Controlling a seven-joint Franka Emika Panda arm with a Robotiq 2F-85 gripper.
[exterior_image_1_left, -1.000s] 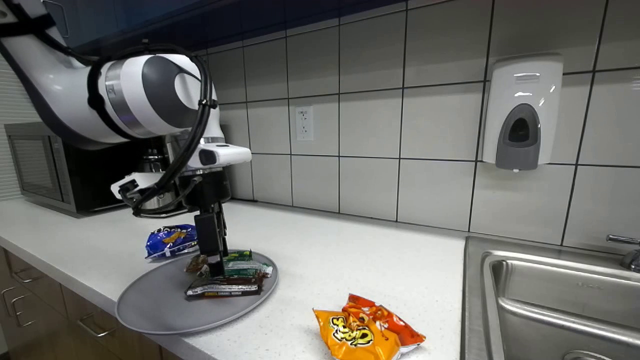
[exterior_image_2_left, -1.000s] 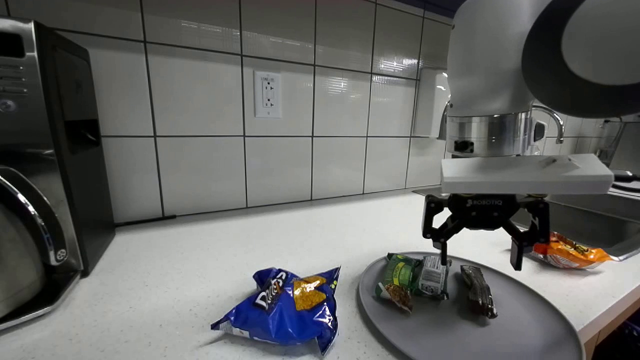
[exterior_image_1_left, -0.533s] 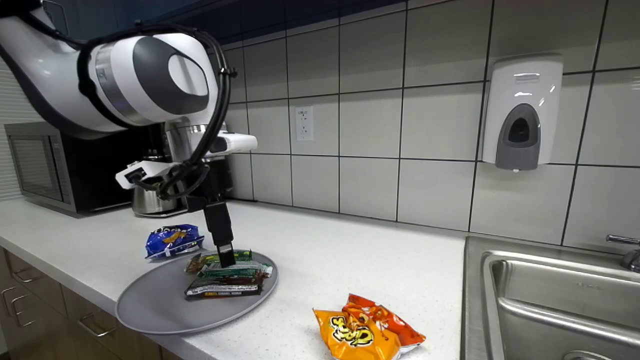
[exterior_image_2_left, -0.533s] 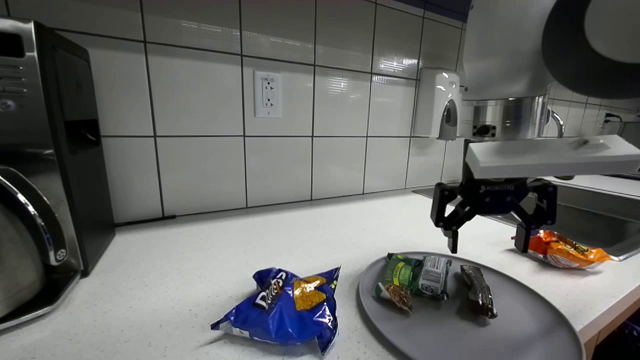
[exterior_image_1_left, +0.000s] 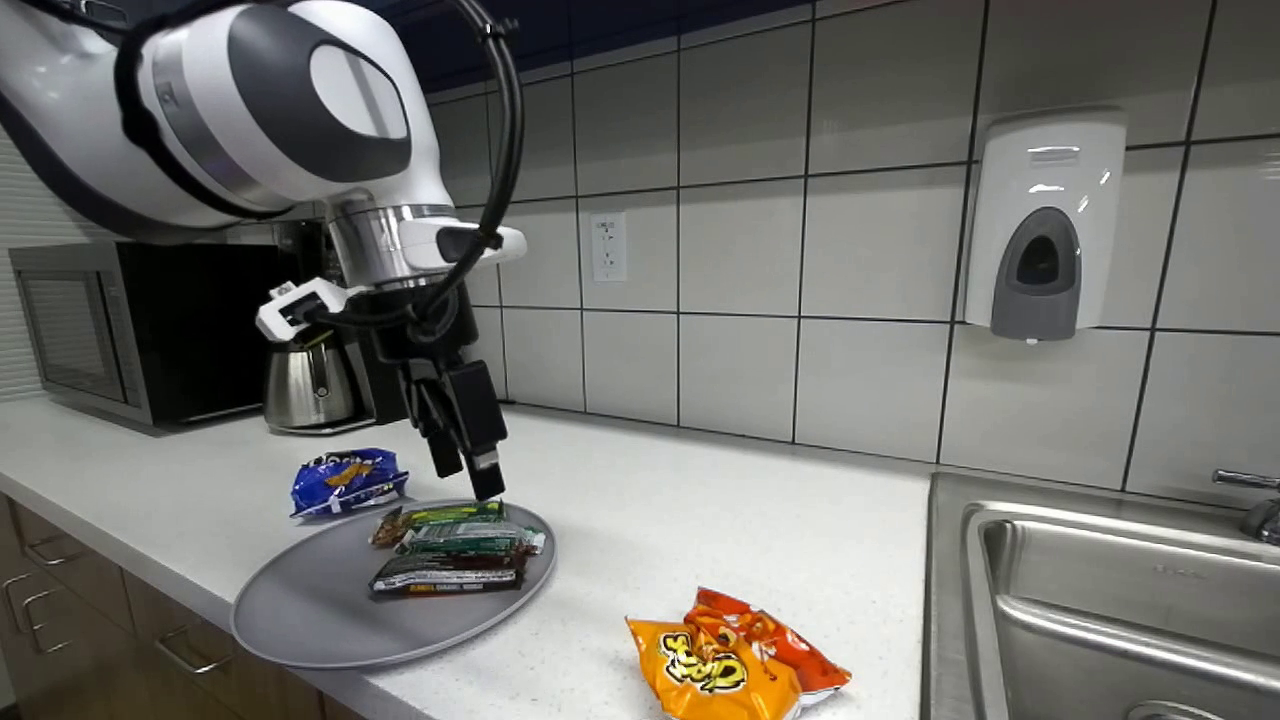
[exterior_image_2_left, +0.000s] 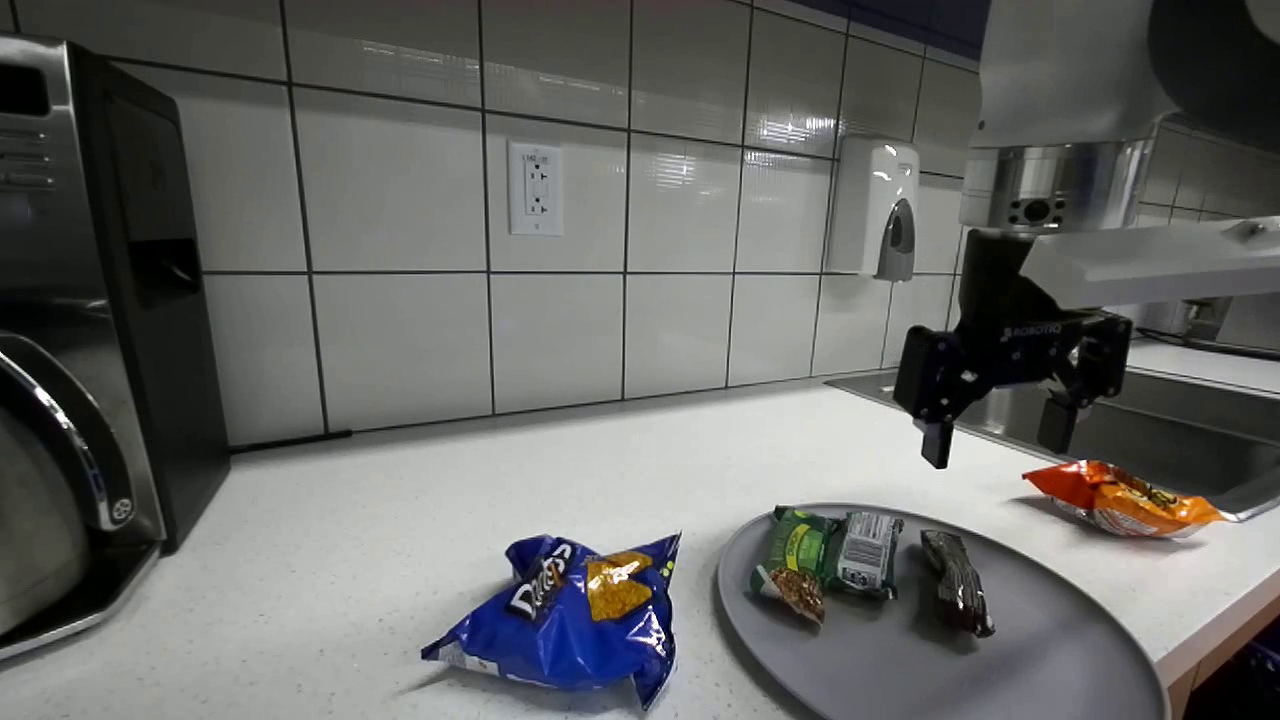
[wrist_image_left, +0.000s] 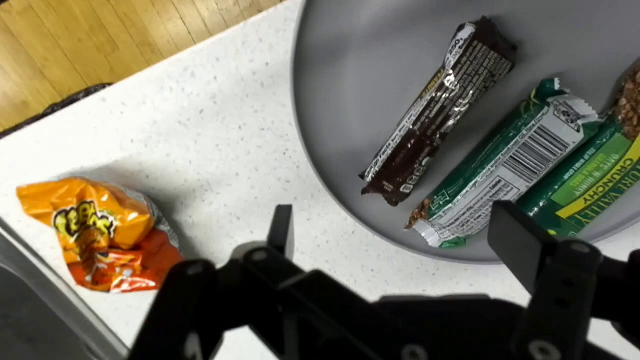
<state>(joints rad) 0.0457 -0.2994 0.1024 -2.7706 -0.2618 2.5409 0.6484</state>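
A pale tiled wall (exterior_image_1_left: 740, 250) carrying a soap dispenser (exterior_image_1_left: 1050, 220) and a power outlet (exterior_image_1_left: 608, 246) backs a speckled white countertop (exterior_image_1_left: 640, 500), which has a steel sink (exterior_image_1_left: 945, 620) set into it and, in an exterior view, a microwave (exterior_image_1_left: 70, 325) at its far end. Near the front edge sits a round gray plate (exterior_image_1_left: 310, 610) bearing a dark brown bar (wrist_image_left: 445, 110), a green bar with a barcode (wrist_image_left: 505, 165) and a green-and-yellow bar (wrist_image_left: 590, 185) marked "CRUNCHY", all in wrappers. The two green ones lie side by side, while the brown one rests slightly apart, roughly parallel to its neighbor in the wrist view. The black gripper (exterior_image_2_left: 997, 440) hangs tilted by the plate's rim, higher than the bars and clear of them — fingers spread wide, only air between the tips. In the wrist view one finger crosses in front of the green bars, and the other shows over the countertop. A blue Doritos bag (exterior_image_2_left: 590, 610) lies just beside the plate, and an orange-and-red snack bag (wrist_image_left: 107, 235) lies between plate and sink, close to the sink's edge.
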